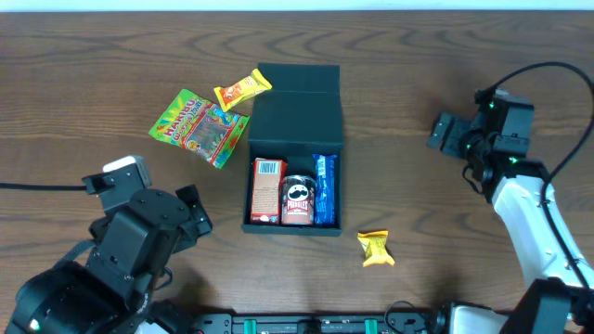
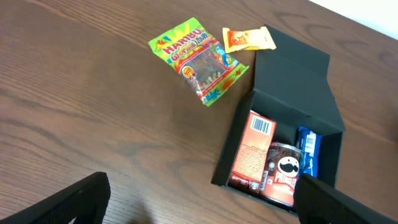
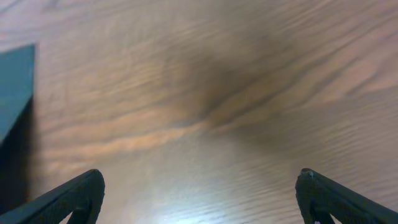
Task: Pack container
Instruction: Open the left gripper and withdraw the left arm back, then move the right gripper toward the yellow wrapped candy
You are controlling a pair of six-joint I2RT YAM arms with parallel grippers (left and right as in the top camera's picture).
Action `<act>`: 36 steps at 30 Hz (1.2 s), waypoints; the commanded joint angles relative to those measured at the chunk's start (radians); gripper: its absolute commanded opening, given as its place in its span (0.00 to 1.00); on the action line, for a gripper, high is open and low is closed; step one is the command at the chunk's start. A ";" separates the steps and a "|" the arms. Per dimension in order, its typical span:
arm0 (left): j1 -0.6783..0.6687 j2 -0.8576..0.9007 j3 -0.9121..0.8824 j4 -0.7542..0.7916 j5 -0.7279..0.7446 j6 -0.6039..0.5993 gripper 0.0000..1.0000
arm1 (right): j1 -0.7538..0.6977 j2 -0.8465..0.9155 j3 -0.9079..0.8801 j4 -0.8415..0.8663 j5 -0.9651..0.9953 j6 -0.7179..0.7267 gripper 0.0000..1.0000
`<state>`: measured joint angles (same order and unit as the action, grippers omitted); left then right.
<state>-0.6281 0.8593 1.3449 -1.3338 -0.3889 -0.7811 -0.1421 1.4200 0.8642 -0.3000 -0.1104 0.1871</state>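
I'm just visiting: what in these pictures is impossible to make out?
Right wrist view: blurred; only table and one corner of the container show, its contents outside the frame.
Overhead view: the yellow packet has print too small to read.
Left wrist view: the blue packet is partly hidden behind the Pringles can.

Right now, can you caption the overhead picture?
Open container holds Pringles can, red box, blue packet; Haribo bag, two yellow packets outside.

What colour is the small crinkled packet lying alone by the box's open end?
The small crinkled packet is yellow, shown best from overhead.
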 commanded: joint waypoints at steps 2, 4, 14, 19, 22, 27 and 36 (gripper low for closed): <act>0.007 0.003 0.021 -0.003 -0.010 0.007 0.95 | 0.009 -0.020 0.016 -0.061 -0.278 -0.109 0.99; 0.007 0.003 0.021 -0.003 -0.010 0.007 0.95 | 0.022 -0.044 0.039 -0.148 -0.262 -0.102 0.99; 0.007 0.003 0.021 -0.003 -0.010 0.007 0.95 | 0.098 -0.378 0.139 -0.588 -0.176 -0.129 0.99; 0.007 0.003 0.021 -0.003 -0.010 0.007 0.95 | 0.141 -0.570 0.139 -0.774 -0.148 -0.096 0.99; 0.007 0.003 0.021 -0.003 -0.010 0.007 0.95 | 0.152 -0.648 0.139 -0.872 -0.121 -0.075 0.99; 0.007 0.003 0.021 -0.003 -0.010 0.007 0.95 | 0.153 -0.711 0.137 -1.002 -0.122 -0.076 0.99; 0.007 0.003 0.021 -0.003 -0.010 0.007 0.95 | 0.164 -0.713 0.087 -1.025 -0.190 -0.053 0.99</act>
<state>-0.6273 0.8619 1.3453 -1.3346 -0.3889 -0.7811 0.0154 0.7021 0.9798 -1.3251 -0.2638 0.1108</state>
